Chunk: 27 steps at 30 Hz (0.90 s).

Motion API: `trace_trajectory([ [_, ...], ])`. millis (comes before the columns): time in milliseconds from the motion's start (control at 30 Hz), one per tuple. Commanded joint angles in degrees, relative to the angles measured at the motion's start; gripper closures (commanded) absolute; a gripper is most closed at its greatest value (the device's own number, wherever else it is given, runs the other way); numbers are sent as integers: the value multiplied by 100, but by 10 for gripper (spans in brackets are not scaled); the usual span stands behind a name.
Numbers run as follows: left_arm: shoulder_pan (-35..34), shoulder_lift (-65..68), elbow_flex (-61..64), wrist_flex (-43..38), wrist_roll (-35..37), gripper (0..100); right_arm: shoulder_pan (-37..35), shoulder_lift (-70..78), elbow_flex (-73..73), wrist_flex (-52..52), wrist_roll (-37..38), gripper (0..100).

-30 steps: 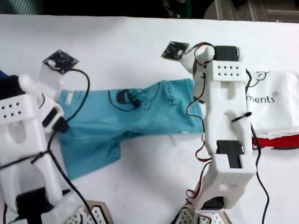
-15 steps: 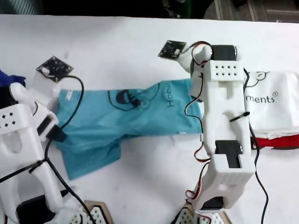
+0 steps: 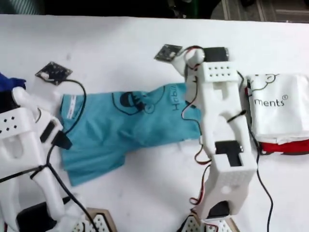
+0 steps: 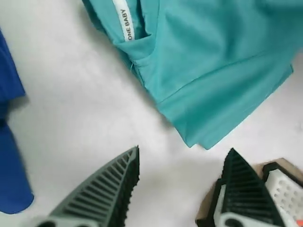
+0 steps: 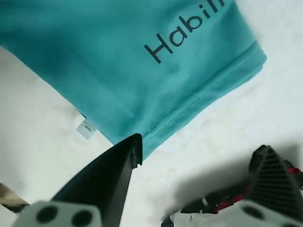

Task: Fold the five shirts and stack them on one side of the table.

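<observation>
A teal shirt (image 3: 130, 125) with dark print lies folded in half lengthwise across the middle of the table. At its collar end stands my left arm (image 3: 24, 140). My left gripper (image 4: 182, 165) hangs open over bare table just off the teal shirt's (image 4: 203, 61) folded edge. My right arm (image 3: 222, 121) stands at the shirt's hem end. My right gripper (image 5: 199, 156) is open above the teal shirt's (image 5: 118, 56) hem corner, one finger (image 5: 118, 165) over the cloth edge. Neither gripper holds anything.
A folded white shirt (image 3: 280, 111) lies on a red one (image 3: 285, 146) at the table's right side. A blue shirt (image 3: 9, 82) lies at the far left edge; the blue shirt (image 4: 9, 142) is close beside my left gripper. Bare table lies behind and in front of the teal shirt.
My right arm has shifted left over the shirt's hem end. My left arm has drawn slightly left and back. The shirt's hem edge sits a little further left.
</observation>
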<state>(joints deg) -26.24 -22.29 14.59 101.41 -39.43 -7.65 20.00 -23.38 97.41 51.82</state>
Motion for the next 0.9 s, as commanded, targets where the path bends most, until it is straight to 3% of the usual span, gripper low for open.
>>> trace_trajectory([
  [0,145,-127,18,-730,967,714,-163,136,-237,-374,-563,640],
  [100,286,-119,26,-1697,2145,742,-251,418,-237,-971,-1477,641],
  [200,637,48,378,-2611,2673,809,-338,655,-237,-1499,-2198,686],
  [400,927,1305,651,-3596,2716,961,-338,1024,-237,-2448,-2673,988],
  [500,936,2097,255,-3631,2725,977,-321,1244,-237,-2624,-2646,951],
  [633,989,3187,-431,-3604,2725,977,-303,1578,-246,-2712,-2646,980],
  [867,804,4875,-1802,-3156,2699,977,277,2334,-712,-3152,-2655,981],
])
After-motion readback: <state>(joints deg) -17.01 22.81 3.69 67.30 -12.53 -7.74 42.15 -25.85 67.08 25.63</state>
